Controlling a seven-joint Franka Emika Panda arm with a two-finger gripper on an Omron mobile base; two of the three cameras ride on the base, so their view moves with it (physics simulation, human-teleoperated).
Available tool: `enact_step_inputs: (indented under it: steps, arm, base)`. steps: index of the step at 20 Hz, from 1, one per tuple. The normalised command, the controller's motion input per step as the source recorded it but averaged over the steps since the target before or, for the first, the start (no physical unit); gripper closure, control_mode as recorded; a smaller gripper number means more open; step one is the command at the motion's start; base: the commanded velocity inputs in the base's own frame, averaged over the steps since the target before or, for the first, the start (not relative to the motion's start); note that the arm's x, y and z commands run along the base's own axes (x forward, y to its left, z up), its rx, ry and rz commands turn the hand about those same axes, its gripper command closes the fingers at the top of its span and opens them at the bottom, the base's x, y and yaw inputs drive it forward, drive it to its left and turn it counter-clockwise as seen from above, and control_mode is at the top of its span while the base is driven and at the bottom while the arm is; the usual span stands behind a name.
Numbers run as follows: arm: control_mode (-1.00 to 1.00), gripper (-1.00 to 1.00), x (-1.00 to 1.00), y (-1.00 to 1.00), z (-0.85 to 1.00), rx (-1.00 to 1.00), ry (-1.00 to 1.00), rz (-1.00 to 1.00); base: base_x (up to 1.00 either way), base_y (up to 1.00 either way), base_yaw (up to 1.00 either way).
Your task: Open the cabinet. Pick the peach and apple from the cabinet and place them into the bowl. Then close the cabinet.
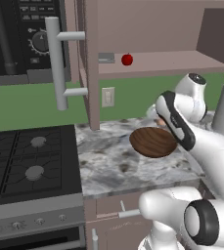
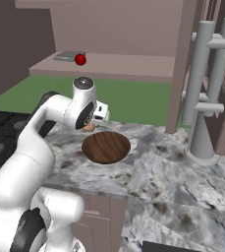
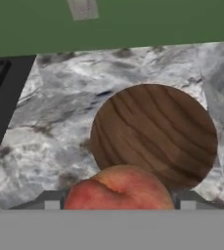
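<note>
The gripper (image 2: 90, 126) is clamped on the peach (image 3: 118, 188), its jaws held apart by the fruit between them; in the hand view the pale orange-pink fruit sits at the lower edge, between the two grey finger mounts. The bowl (image 3: 155, 135) lies just ahead of and below the held fruit, empty, its wood grain fully exposed. In the right base view the peach peeks out beneath the hand, over the bowl's rim (image 2: 91, 139) on the stove side and not over its centre, so the release appears to call for a short carry forward over the hollow. The bowl is round, so no axis matters.

The single arm is folded, its forearm reaching across the marble counter (image 1: 108, 166) and the wrist bent so the hand points down at the bowl, which stands toward the counter's back edge, well clear of the stove (image 1: 25, 166).

The cabinet (image 1: 91, 63) stands open, both doors swung wide. The apple (image 1: 127, 59) waits on the shelf, near its front edge, beside a flat grey object (image 1: 106, 57).
</note>
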Motion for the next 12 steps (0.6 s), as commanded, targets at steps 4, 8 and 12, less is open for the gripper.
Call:
enact_step_inputs:
  steps: [4,8,12]
  arm:
    - [-1.0,1.0,0.91,0.01,-0.37,-0.06,0.18,0.0]
    - [-1.0,1.0,0.97,-0.05,-0.48,-0.01,0.14,0.0]
    - [-1.0,1.0,0.91,-0.25,-0.61,0.0,0.1,0.0]
  base:
    - [0.0,0.0,0.0]
    - [0.0,0.0,0.0]
    - [0.0,0.0,0.0]
